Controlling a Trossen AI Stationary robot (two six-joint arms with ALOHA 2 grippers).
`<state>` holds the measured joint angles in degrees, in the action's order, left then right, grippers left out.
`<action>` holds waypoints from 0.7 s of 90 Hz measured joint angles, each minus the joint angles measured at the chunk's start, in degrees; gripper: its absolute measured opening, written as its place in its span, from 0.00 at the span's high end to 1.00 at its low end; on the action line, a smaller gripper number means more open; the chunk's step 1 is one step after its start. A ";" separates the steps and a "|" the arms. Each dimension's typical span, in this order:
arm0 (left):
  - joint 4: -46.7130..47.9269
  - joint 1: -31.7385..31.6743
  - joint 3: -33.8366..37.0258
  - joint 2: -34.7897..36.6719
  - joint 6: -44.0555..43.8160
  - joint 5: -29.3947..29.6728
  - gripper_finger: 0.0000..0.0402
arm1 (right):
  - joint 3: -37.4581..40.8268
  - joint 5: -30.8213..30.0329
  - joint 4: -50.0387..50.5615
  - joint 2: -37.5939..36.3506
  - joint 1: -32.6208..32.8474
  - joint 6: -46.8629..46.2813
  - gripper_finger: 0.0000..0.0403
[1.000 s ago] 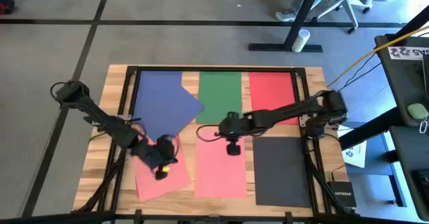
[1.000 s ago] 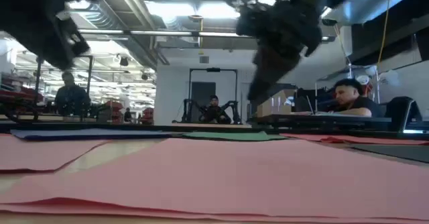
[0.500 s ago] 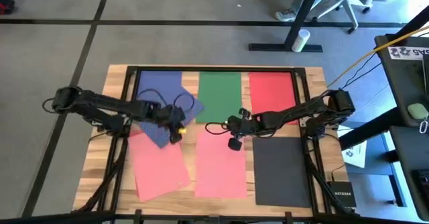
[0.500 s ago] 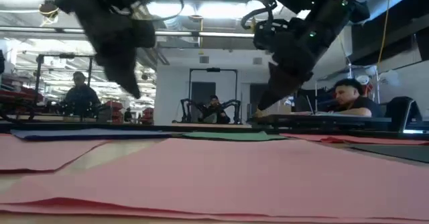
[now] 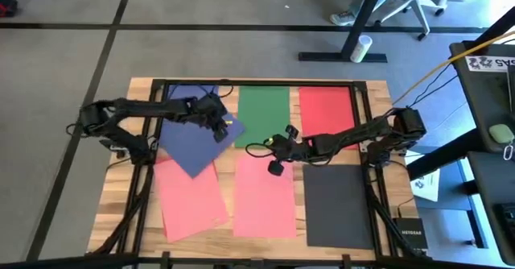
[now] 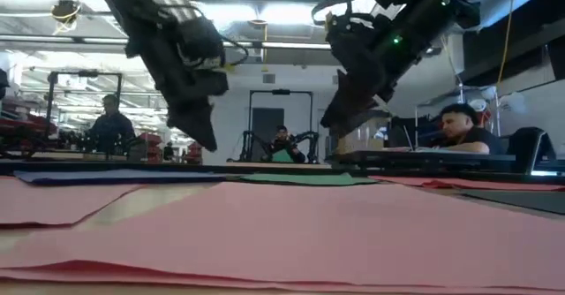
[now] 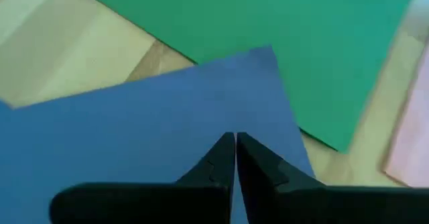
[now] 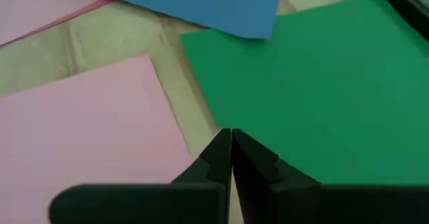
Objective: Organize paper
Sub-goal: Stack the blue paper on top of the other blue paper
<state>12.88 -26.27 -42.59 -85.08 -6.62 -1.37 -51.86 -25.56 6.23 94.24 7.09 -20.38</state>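
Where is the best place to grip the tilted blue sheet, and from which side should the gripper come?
Probably the blue sheet's corner near the green sheet, approached from above: it lies flat, skewed, with bare wood beside that corner. The left gripper is there, shut.

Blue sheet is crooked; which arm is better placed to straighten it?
Left, probably. The left gripper, shut, hangs over the blue sheet; the right gripper, also shut, is over the green sheet's near edge.

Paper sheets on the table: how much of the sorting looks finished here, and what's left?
Done: the green, red, dark grey and middle pink sheets lie square. In hand: the left gripper, shut, is over the tilted blue sheet; the right gripper, shut, hovers by the green sheet's edge. Left: the blue and left pink sheets are crooked.
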 joint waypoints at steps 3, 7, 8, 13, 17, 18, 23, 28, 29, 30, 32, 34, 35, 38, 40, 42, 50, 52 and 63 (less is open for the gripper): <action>-0.36 -0.42 -0.27 -1.19 0.14 0.02 1.00 | 0.00 -0.39 -0.16 0.02 0.00 -0.19 1.00; -0.40 -1.02 -0.80 -2.80 1.01 0.07 1.00 | 0.00 -0.55 -0.25 0.02 0.00 -0.24 1.00; -0.44 -1.14 -0.94 -3.19 1.21 0.08 1.00 | 0.00 -0.59 -0.28 0.01 0.00 -0.25 1.00; -1.53 -1.73 -1.49 -5.19 2.38 0.49 1.00 | 0.00 -0.87 -0.46 0.02 0.00 -0.26 1.00; -2.79 -2.34 -1.86 -6.83 2.96 1.46 1.00 | 0.00 -0.88 -0.44 0.02 0.00 -0.27 1.00; -3.09 -2.47 -1.95 -7.21 3.06 1.75 1.00 | 0.00 -0.88 -0.44 0.02 0.00 -0.26 1.00; -4.00 -3.15 -2.57 -9.20 3.80 3.18 1.00 | 0.00 -0.88 -0.44 0.02 0.00 -0.19 1.00; -4.99 -3.73 -3.16 -11.19 4.40 4.26 1.00 | 0.00 -0.87 -0.42 0.02 0.00 -0.12 1.00; -5.04 -3.85 -3.30 -11.50 4.61 4.47 1.00 | 0.00 -0.88 -0.42 0.02 0.00 -0.08 1.00; -5.06 -3.96 -3.44 -11.82 4.84 4.70 1.00 | 0.00 -0.88 -0.42 0.02 0.00 -0.03 1.00; -5.14 -4.12 -3.74 -12.49 5.38 5.22 1.00 | 0.00 -0.88 -0.44 0.02 0.00 0.07 1.00; -5.30 -4.32 -4.10 -13.00 5.76 5.84 1.00 | 0.00 -0.92 -0.41 0.02 0.01 0.13 1.00; -5.35 -4.38 -4.27 -13.21 5.93 6.22 1.00 | 0.00 -0.94 -0.40 0.02 0.02 0.20 1.00; -5.60 -4.61 -4.54 -13.77 6.46 7.38 1.00 | 0.00 -0.99 -0.44 0.02 0.00 0.60 1.00; -5.71 -4.67 -4.65 -13.97 6.87 8.10 1.00 | 0.00 -1.01 -0.42 0.02 0.00 0.84 1.00; -5.70 -4.82 -4.71 -14.07 7.13 8.83 1.00 | 0.00 -1.02 -0.41 0.02 0.00 1.04 1.00; -5.14 -5.52 -4.63 -13.79 8.42 11.74 1.00 | 0.00 -1.63 -0.42 0.02 0.00 1.21 1.00; -4.56 -5.84 -4.62 -13.48 8.63 12.56 1.00 | 0.00 -1.89 -0.42 0.02 0.00 1.24 1.00; -2.30 -7.80 -4.43 -12.01 10.08 16.59 1.00 | -0.01 -2.03 -0.33 0.04 0.00 1.35 1.00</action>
<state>10.58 -34.07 -47.02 -97.09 3.46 15.21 -51.87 -27.59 5.89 94.28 7.09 -19.04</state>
